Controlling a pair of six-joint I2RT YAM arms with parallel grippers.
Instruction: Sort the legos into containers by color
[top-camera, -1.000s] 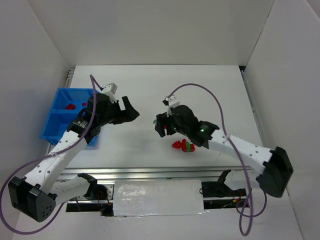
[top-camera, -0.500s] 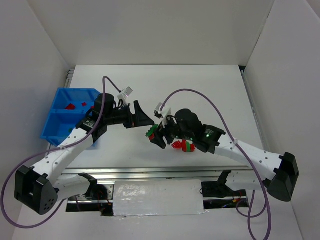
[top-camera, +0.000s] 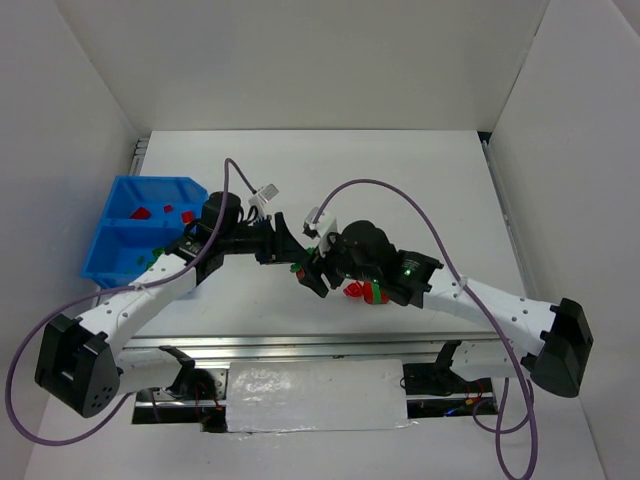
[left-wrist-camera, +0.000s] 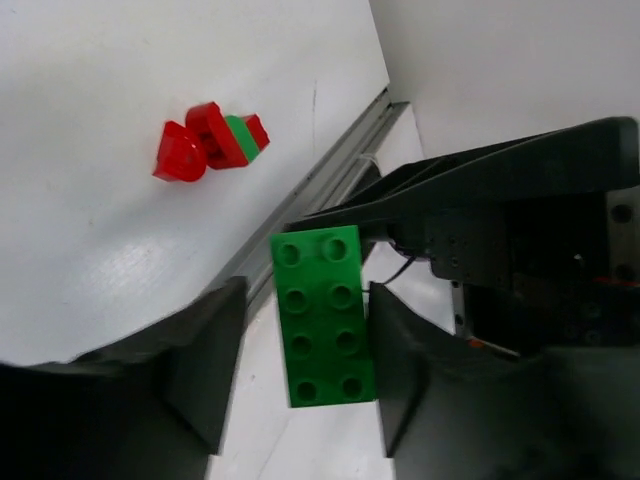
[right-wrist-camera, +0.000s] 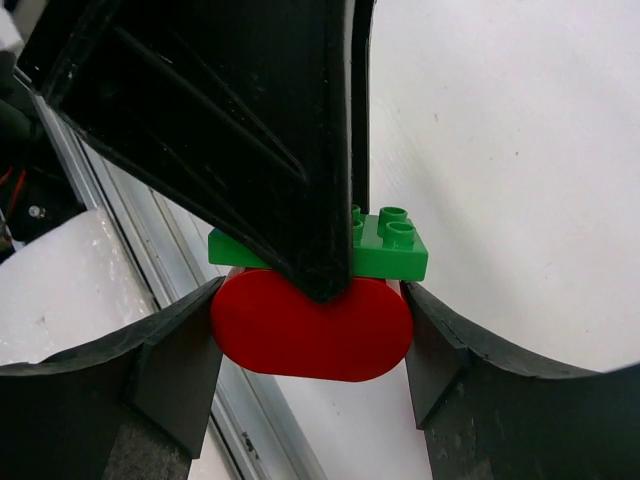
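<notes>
My right gripper (right-wrist-camera: 312, 305) is shut on a red rounded brick (right-wrist-camera: 312, 330) held above the table, with a green brick (right-wrist-camera: 395, 250) stuck on top of it. My left gripper (left-wrist-camera: 308, 300) is closing on that green brick (left-wrist-camera: 325, 315) from the opposite side; one of its fingers (right-wrist-camera: 250, 130) crosses in front of the stack. From above, both grippers meet at the green brick (top-camera: 298, 265) in the middle of the table. A small pile of red and green legos (top-camera: 365, 291) lies just right of them. The blue bin (top-camera: 100, 262) stands at the left.
The bin's far compartment holds red bricks (top-camera: 141, 212) and its near compartment holds green ones (top-camera: 150, 258). The metal rail (left-wrist-camera: 340, 170) runs along the table's near edge, close below the held stack. White walls enclose the table on three sides.
My left arm moved further right to the table's middle and its wide-open jaws began closing around the green brick. My right gripper shifted slightly left, bringing the stack to meet it.
</notes>
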